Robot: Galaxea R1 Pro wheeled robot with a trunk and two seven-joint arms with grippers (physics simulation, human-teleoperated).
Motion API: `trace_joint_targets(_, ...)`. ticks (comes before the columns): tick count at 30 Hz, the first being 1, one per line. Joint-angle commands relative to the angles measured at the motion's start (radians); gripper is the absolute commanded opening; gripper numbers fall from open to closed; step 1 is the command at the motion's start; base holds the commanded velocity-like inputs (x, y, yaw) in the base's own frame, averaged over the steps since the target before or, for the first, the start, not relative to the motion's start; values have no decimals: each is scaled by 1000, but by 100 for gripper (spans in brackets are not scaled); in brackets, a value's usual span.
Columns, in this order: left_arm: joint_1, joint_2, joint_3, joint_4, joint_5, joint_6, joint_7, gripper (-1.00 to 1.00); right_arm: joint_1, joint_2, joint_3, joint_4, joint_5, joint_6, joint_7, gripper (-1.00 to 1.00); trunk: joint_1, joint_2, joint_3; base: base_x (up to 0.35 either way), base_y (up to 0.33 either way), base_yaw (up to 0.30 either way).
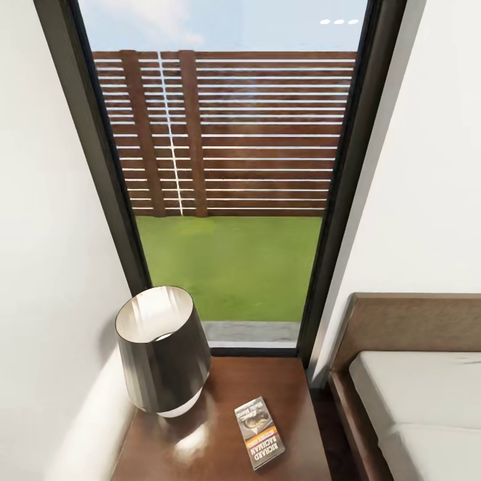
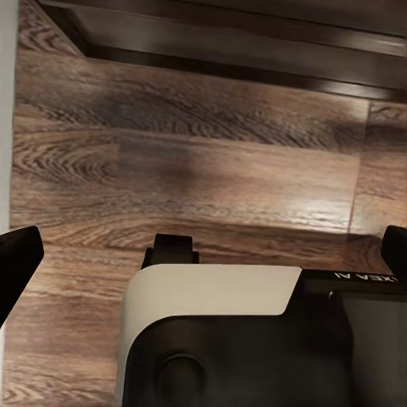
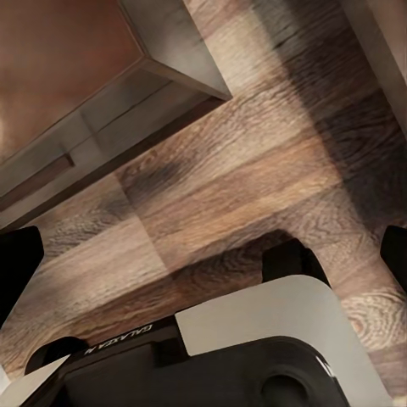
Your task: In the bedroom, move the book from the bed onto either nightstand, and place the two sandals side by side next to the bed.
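The book [image 1: 260,432] lies flat on the glossy top of the dark brown nightstand [image 1: 227,401], near its front right part, orange band and white lettering facing up. The bed [image 1: 414,401] stands just right of the nightstand, with its brown headboard against the wall and pale mattress bare. In the left wrist view my left gripper [image 2: 202,254] hangs open over the wood-plank floor [image 2: 186,161], nothing between its fingers [image 2: 13,263]. My right gripper [image 3: 203,254] is open too, high over the floor, close to the nightstand's corner [image 3: 102,93]. The sandals are out of view.
A dark cone-shaped lamp [image 1: 160,351] stands on the nightstand's left half, beside the book. A tall dark-framed window [image 1: 227,174] behind shows grass and a slatted fence. White walls close in at both sides. A narrow strip of floor [image 1: 327,421] separates nightstand and bed.
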Motion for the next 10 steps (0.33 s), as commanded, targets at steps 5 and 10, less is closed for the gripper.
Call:
trace_joint_targets(5, 0, 0, 7, 2, 6, -1, -8, 100, -2, 0, 6, 3, -11, 3, 6, 100, 0, -1, -1, 0, 0, 0)
trace_joint_targets(10, -1, 0, 7, 1, 5, -1, -8, 100, -1, 0, 6, 3, -11, 4, 6, 100, 0, -1, -1, 0, 0, 0)
